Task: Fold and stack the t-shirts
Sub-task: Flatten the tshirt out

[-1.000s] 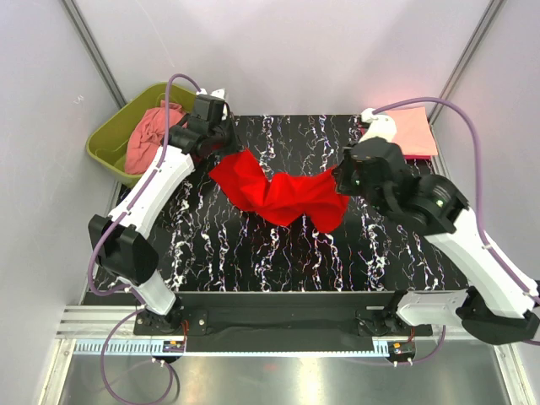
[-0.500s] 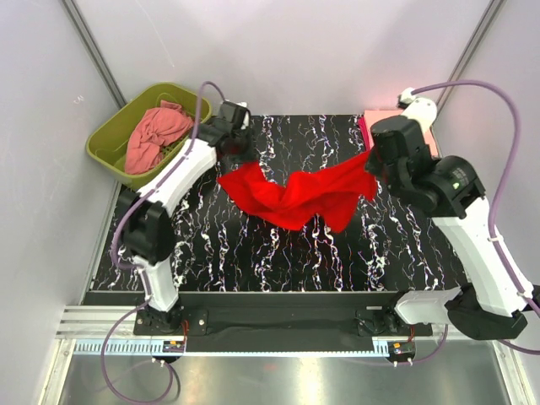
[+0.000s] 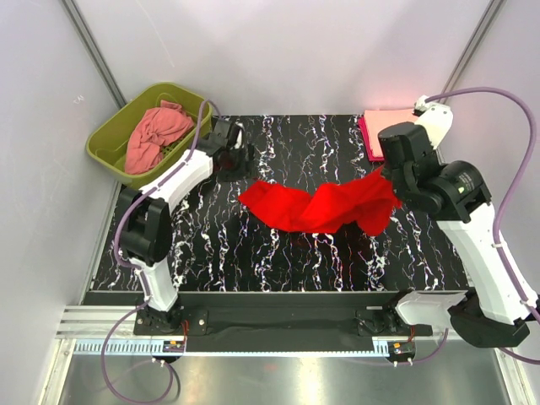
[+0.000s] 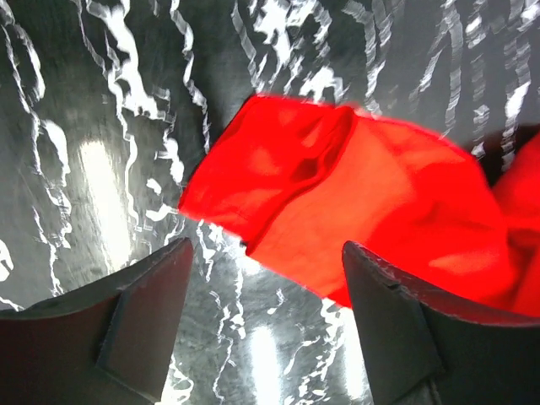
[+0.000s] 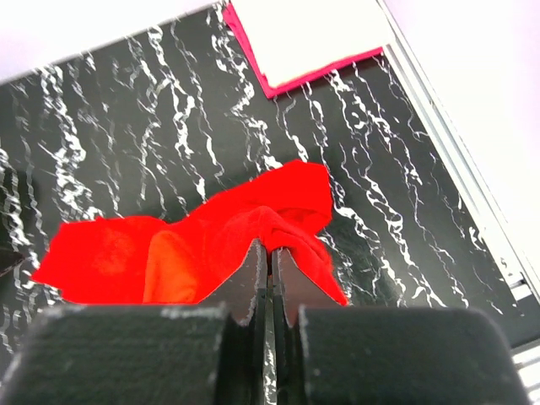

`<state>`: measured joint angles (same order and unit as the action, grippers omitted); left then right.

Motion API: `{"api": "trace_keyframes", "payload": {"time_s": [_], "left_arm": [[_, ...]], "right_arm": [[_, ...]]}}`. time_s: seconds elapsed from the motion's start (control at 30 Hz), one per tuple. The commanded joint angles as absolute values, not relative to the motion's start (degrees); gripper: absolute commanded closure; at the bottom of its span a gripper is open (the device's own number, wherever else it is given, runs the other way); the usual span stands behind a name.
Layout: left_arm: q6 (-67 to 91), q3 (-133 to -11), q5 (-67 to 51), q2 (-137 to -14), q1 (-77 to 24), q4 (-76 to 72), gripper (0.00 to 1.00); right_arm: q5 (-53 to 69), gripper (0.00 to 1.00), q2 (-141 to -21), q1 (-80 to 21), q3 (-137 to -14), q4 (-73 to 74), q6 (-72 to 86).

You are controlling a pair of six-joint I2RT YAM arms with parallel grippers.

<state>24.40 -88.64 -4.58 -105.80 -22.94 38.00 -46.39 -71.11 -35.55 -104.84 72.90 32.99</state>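
Top view bright, even, soft shadows. Left wrist: white glare patches on glossy black white-veined tabletop (image 4: 93,181), left centre; bottom corners dark, blurred. Right wrist: pale peach folded t-shirt (image 5: 312,34) blown out, bright red cloth t-shirt (image 5: 211,245) oversaturated.

Red t-shirt (image 3: 316,207): soft matt cloth, deeply creased, no sheen anywhere. The worktop (image 3: 253,253) beneath it is black with white marble veining, smooth and glossy, and lamp glare smears across it in the left wrist view. The left gripper (image 4: 266,253) has dull dark jaws, plastic by the look, faintly grainy. The right gripper (image 5: 270,253) has the same matt black finish. The tub (image 3: 105,145) is smooth olive-green plastic. The salmon-pink shirt (image 3: 156,131) in it is matt, bunched cloth. Arm shells (image 3: 181,177) are smooth white plastic. The front sheet (image 3: 278,375) is bare, shiny metal.
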Motion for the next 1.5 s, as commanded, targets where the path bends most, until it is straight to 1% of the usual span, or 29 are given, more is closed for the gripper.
{"api": "trace_keyframes", "payload": {"time_s": [0.0, 0.07, 0.13, 0.23, 0.37, 0.43, 0.63, 0.83, 0.93, 0.97, 1.0, 1.1, 1.27, 1.47], "left_arm": [[24.7, -80.6, -8.8, -103.2, -23.1, 30.9, 0.27], [25.0, -76.5, -10.0, -102.2, -23.0, 26.4, 0.29], [24.8, -75.2, -12.4, -102.1, -23.0, 24.3, 0.32], [25.9, -73.1, -16.0, -103.0, -23.0, 20.6, 0.41], [28.4, -68.0, -18.2, -103.9, -23.0, 14.9, 0.48], [29.0, -66.8, -18.5, -104.3, -23.1, 13.9, 0.49], [29.4, -64.9, -16.3, -105.0, -23.4, 13.6, 0.5], [29.7, -65.9, -15.4, -106.3, -24.5, 14.6, 0.51], [30.0, -66.9, -13.5, -107.1, -25.3, 17.0, 0.5], [29.9, -66.8, -12.7, -107.0, -25.6, 17.3, 0.48], [29.9, -66.6, -10.9, -106.4, -25.8, 17.6, 0.43], [29.9, -65.8, -7.4, -104.2, -26.1, 18.4, 0.38], [29.4, -65.6, -2.4, -101.4, -27.0, 20.2, 0.33], [29.3, -64.0, -1.1, -99.2, -28.0, 19.9, 0.31]], "right_arm": [[-46.8, 1.0, -69.3, -35.2, -102.0, 69.5, 32.6], [-45.7, 1.0, -68.6, -35.2, -100.7, 68.3, 32.1], [-44.4, 1.0, -68.4, -35.2, -100.0, 67.4, 31.5], [-43.9, 1.0, -68.5, -35.2, -99.7, 66.8, 31.0], [-43.2, 1.0, -68.1, -35.2, -98.8, 66.0, 30.5], [-43.2, 1.0, -67.8, -35.2, -98.0, 65.6, 30.2], [-42.9, 1.0, -67.6, -35.1, -97.5, 64.7, 29.5], [-42.6, 1.0, -67.5, -35.2, -96.8, 64.0, 29.4], [-42.4, 1.0, -67.4, -35.1, -96.6, 64.2, 29.6], [-42.3, 1.0, -67.5, -35.2, -96.6, 64.2, 29.6], [-42.4, 1.0, -67.2, -35.2, -96.6, 64.2, 29.5], [-42.5, 1.0, -67.0, -35.1, -96.6, 64.4, 29.6], [-42.1, 1.0, -66.8, -35.1, -96.5, 64.4, 29.8], [-41.3, 1.0, -67.0, -35.2, -96.2, 64.2, 29.7]]}}
